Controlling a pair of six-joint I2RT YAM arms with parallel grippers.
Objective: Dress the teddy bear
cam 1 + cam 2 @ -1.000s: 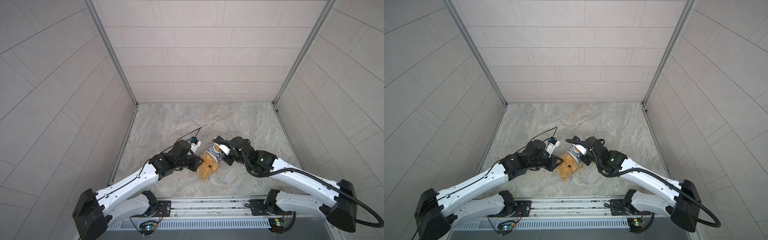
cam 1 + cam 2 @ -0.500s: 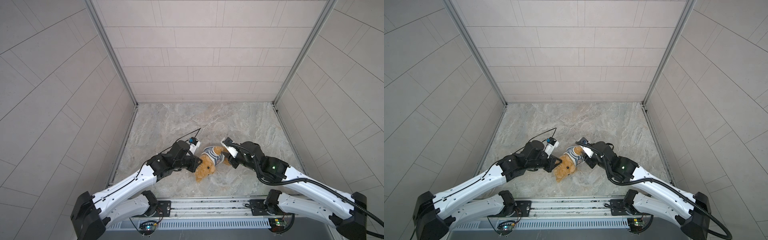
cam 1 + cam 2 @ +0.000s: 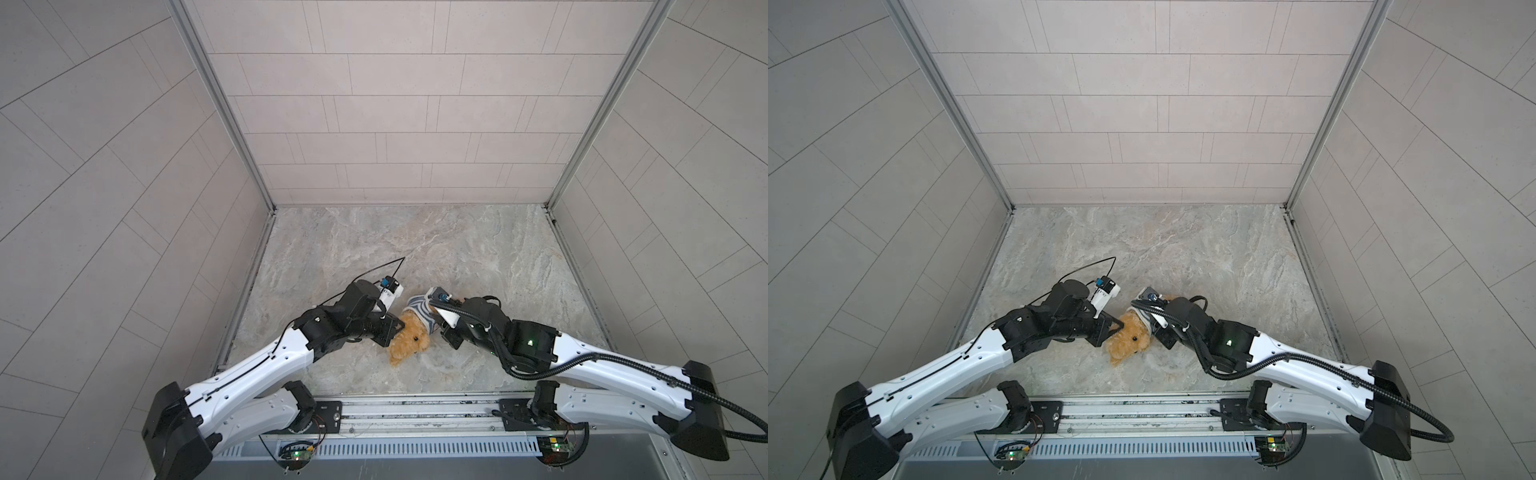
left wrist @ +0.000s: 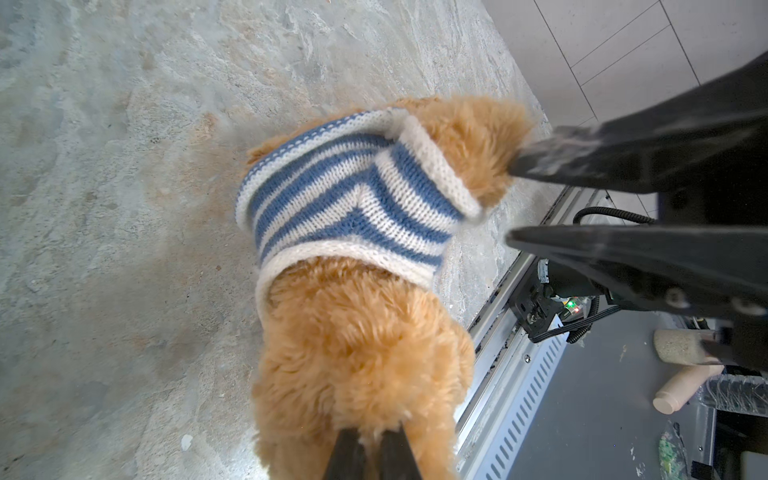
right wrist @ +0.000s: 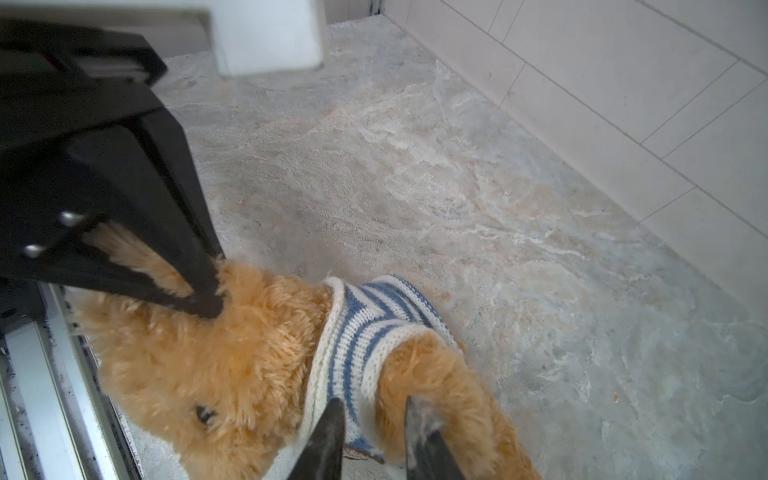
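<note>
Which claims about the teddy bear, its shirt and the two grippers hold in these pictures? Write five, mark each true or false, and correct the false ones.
1. The teddy bear lies on the table, head nearer the base rail than its body. True.
2. The striped shirt lies flat beside the bear. False: it is round the bear's body.
3. The left gripper is shut on the fur of the bear's head. True.
4. The right gripper is clamped shut, well away from the bear. False: its jaws stand apart at the shirt's edge by the bear's arm.
5. The shirt is red and white. False: it is blue and white.
</note>
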